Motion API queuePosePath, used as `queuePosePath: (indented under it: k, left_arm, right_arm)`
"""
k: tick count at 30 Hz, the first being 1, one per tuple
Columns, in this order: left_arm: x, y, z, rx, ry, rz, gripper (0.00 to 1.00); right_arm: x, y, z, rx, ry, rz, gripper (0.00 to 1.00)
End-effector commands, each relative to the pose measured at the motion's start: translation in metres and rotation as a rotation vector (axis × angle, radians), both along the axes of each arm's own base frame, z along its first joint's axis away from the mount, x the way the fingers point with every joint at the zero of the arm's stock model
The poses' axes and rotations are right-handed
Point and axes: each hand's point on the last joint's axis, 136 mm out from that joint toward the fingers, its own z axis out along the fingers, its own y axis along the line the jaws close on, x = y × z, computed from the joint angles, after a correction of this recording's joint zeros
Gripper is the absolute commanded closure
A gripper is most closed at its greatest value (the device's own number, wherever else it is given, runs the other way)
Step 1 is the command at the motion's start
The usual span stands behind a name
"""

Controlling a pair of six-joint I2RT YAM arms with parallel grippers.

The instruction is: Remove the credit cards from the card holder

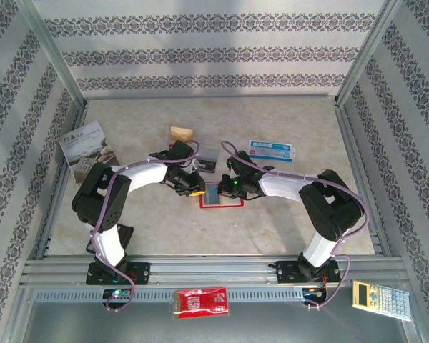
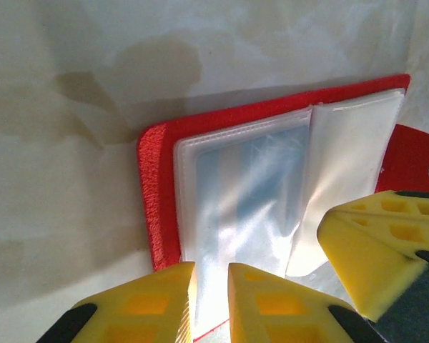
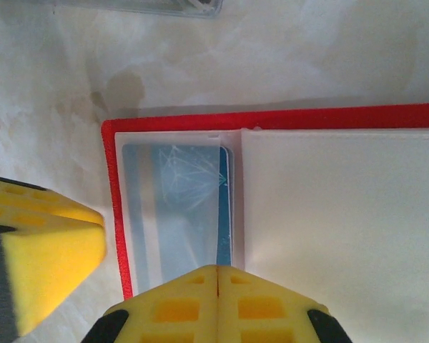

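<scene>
The red card holder [image 1: 232, 204] lies open in the middle of the table, its pale plastic pockets facing up. A blue credit card [image 3: 173, 207] sits inside the left pocket and shows through the plastic [image 2: 236, 182]. My left gripper [image 2: 211, 300] is at the holder's left end [image 1: 194, 189], its jaws a narrow gap apart and closing, with nothing pinched between them yet. My right gripper [image 3: 218, 286] is shut, with nothing between its fingers. Its tips rest on the holder by the fold, at the blue card's near edge [image 1: 224, 187].
A tan card [image 1: 181, 133] and a white-and-blue card [image 1: 274, 149] lie on the table behind the arms. A booklet [image 1: 86, 146] leans at the back left. A red packet [image 1: 200, 301] and a calculator [image 1: 380, 299] sit on the near shelf.
</scene>
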Motion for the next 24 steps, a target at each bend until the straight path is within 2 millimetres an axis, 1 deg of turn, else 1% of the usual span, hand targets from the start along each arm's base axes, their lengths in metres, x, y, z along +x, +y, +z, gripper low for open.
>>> queuePosePath:
  k: [1,7,9,13,18,24]
  left_arm:
    - [0.000,-0.008,-0.006,-0.012,0.021,-0.006,0.82]
    - [-0.004,-0.006,-0.024,0.021,0.058,-0.002,0.82]
    - [-0.006,-0.004,-0.029,0.033,0.071,0.004,0.86]
    - [-0.011,0.004,-0.038,0.080,0.091,0.008,0.89]
    - [-0.016,0.008,-0.048,0.108,0.117,0.001,0.90]
    - [-0.020,0.011,-0.057,0.126,0.137,-0.007,0.92]
  right_arm:
    - [-0.001,-0.003,-0.006,0.011,0.024,-0.013,0.95]
    - [-0.003,-0.008,-0.017,-0.009,0.051,-0.029,0.87]
    - [-0.004,-0.010,-0.020,-0.013,0.056,-0.033,0.86]
    - [-0.006,-0.011,-0.025,-0.013,0.069,-0.034,0.86]
    - [-0.007,-0.005,-0.026,0.017,0.080,-0.012,0.84]
    - [-0.007,-0.003,-0.028,0.027,0.085,-0.006,0.83]
